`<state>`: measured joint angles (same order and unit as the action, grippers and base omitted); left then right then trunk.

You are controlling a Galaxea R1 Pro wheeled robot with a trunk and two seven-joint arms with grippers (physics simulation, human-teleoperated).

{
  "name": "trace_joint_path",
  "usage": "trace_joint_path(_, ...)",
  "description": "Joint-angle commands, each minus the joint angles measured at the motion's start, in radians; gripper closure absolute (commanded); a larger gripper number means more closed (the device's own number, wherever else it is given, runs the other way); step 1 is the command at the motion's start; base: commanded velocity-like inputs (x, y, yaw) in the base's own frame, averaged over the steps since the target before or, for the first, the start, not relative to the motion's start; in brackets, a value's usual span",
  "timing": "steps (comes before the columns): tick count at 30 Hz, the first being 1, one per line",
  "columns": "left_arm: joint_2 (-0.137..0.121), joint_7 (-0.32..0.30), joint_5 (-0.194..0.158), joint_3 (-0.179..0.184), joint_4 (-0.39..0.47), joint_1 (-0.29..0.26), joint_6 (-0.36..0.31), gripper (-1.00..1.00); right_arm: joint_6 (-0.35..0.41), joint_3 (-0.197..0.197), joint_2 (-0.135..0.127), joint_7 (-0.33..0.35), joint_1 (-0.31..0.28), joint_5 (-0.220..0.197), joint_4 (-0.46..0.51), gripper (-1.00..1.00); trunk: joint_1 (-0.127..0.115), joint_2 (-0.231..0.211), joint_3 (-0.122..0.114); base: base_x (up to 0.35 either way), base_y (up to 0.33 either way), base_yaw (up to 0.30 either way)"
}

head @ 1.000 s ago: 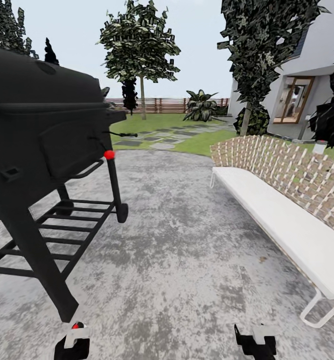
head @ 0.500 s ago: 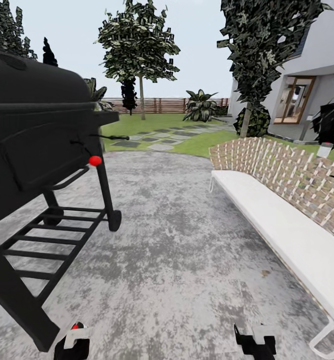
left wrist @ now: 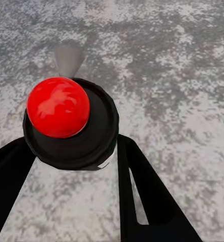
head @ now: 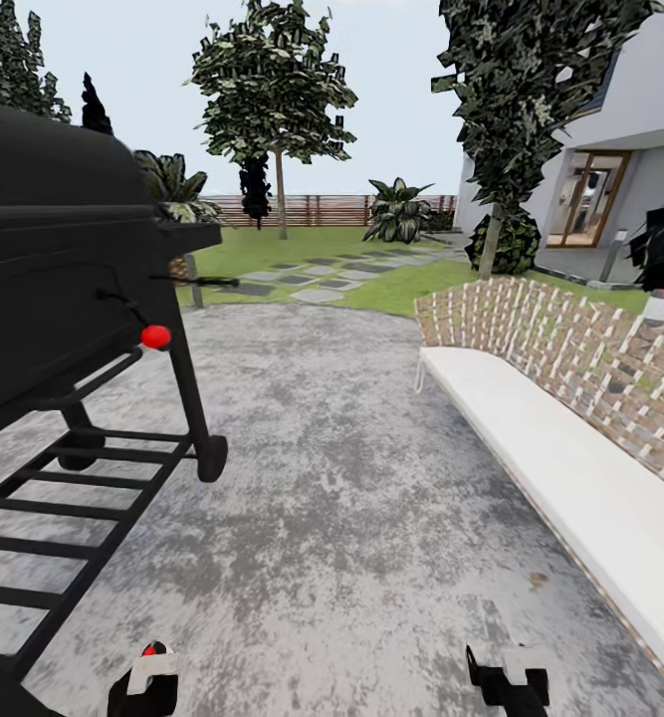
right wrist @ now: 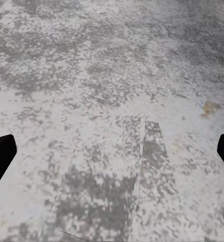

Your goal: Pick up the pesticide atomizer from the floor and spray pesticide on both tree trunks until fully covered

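Setting: grey patio (head: 351,518), lawn (head: 272,244) beyond.
Left jaws (left wrist: 74,166): pinched the red-topped atomizer (left wrist: 66,126), carried low for travel.
Right jaws (right wrist: 112,151): spread, empty.
Sides: grill (head: 63,269) left, bench (head: 560,468) right.
Trees (head: 272,90): well ahead, unsprayed.

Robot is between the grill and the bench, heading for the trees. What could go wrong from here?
1. The grill stands close on the left, and its wheel juts toward the path. The base or left gripper could clip it.
2. A knock might loosen the red-topped sprayer it holds.
3. The bench narrows the right side beside the open right gripper.
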<state>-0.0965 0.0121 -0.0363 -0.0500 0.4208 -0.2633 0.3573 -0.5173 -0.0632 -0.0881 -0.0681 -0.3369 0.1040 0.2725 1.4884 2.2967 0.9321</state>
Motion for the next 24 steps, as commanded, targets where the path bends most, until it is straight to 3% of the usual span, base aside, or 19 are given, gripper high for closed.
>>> trace_joint_path(1, 0.000, 0.001, -0.004, 0.001, 0.000, -0.001, 0.003, 1.00, -0.003, -0.006, 0.000, -0.002, -0.001, 0.011, -0.001, -1.00, 0.000, 0.000, 0.001, 0.334, -0.105, 0.000)
trace_joint_path(24, 0.000, 0.002, -0.004, 0.000, 0.000, -0.001, 0.003, 1.00, -0.003, -0.003, 0.002, 0.002, -0.001, 0.014, -0.004, -1.00, 0.000, 0.000, 0.001, 0.336, -0.077, 0.000)
